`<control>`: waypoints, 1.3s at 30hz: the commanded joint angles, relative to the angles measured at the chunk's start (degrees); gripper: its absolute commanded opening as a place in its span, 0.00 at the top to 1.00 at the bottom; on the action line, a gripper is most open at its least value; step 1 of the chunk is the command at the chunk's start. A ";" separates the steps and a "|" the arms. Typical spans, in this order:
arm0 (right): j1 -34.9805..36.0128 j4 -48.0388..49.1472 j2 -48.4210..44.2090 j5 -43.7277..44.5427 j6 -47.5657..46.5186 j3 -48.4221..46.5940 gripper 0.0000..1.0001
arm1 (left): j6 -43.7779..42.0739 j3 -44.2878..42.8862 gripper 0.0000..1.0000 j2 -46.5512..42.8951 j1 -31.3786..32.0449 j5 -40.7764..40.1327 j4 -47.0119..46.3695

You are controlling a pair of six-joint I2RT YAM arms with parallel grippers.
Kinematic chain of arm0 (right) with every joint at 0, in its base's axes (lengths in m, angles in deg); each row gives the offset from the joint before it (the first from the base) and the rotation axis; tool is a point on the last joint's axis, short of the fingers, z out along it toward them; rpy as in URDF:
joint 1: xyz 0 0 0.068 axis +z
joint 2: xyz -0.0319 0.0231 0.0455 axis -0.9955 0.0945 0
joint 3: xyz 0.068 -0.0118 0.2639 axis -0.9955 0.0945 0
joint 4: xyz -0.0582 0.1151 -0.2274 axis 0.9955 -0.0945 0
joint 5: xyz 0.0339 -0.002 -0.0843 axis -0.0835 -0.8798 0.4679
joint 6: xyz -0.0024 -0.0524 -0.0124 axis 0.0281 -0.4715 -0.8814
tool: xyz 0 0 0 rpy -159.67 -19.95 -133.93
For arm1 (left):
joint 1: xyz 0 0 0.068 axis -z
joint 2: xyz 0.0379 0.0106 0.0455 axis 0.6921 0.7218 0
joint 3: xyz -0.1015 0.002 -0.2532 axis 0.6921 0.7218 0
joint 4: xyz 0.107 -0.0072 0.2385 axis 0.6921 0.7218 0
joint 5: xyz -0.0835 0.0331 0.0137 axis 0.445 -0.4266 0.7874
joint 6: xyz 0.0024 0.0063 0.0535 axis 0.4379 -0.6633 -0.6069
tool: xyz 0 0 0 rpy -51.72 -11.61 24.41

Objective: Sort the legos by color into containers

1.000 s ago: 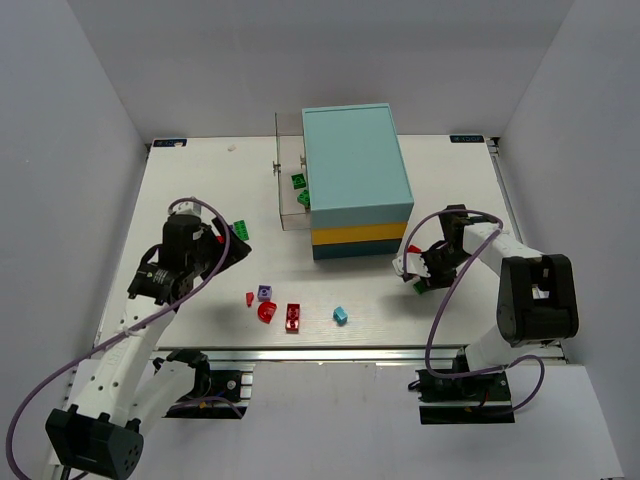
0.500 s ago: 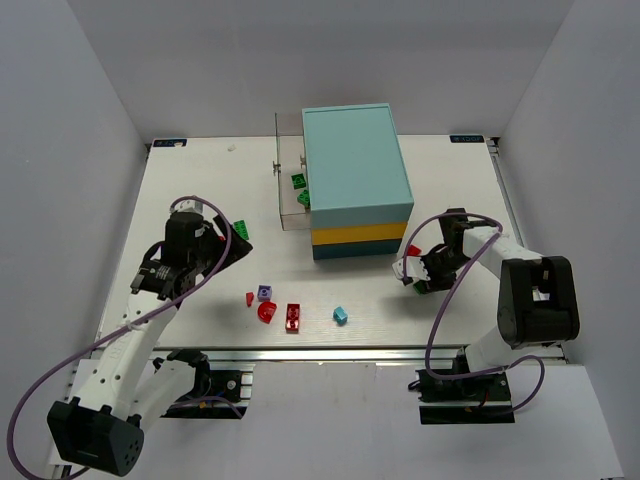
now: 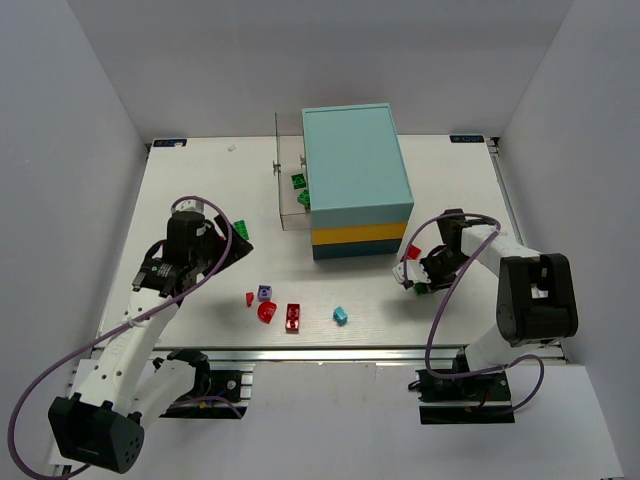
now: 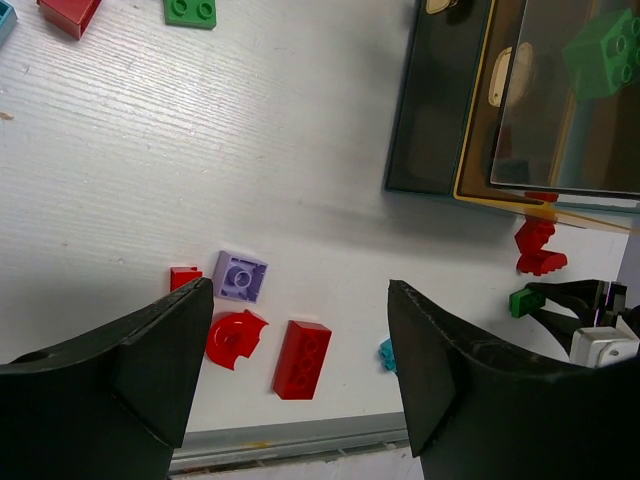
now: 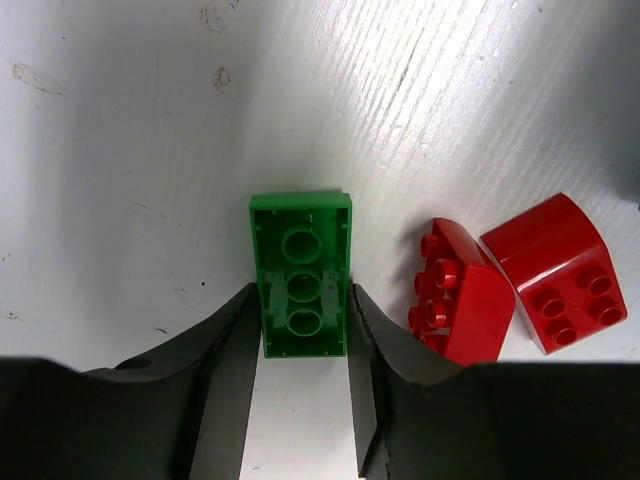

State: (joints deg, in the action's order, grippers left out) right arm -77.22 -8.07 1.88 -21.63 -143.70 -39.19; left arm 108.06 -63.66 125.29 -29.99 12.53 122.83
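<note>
My right gripper (image 5: 300,300) is low over the table, right of the cabinet (image 3: 355,180). It is shut on an upside-down green brick (image 5: 300,275), which also shows in the top view (image 3: 421,288). Two red bricks (image 5: 520,275) lie just beside it. My left gripper (image 4: 300,290) is open and empty, held above the table on the left (image 3: 228,245). Below it lie a purple brick (image 4: 240,277), a small red piece (image 4: 184,277), a round red piece (image 4: 236,338), a long red brick (image 4: 302,358) and a light blue brick (image 4: 386,353). A clear drawer (image 3: 290,190) holds green bricks (image 3: 298,181).
The clear drawer stands pulled out to the left of the cabinet. A green brick (image 3: 240,228) lies by my left gripper, and a red brick (image 4: 68,12) is near it. The loose bricks lie close to the table's near edge (image 3: 330,347).
My left arm has shifted slightly toward the far side. My right gripper has barely moved and stays round the green brick.
</note>
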 commanded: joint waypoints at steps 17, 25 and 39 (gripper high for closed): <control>9.34 -20.11 -22.59 -29.62 6.94 -10.83 1.00 | -1.36 -2.96 0.20 9.53 -0.09 -6.90 -0.93; 24.17 18.07 -24.28 -37.46 57.43 -20.85 1.00 | -1.62 -5.60 0.20 13.31 -0.09 -6.81 -1.72; 32.72 39.57 7.36 -15.40 95.99 -52.13 0.99 | -1.18 -5.60 0.19 11.21 -0.09 -6.90 -0.58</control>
State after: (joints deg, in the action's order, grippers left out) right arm -44.85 28.26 6.45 -41.09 -54.30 -86.75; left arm 106.94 -67.86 139.04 -30.01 6.20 122.22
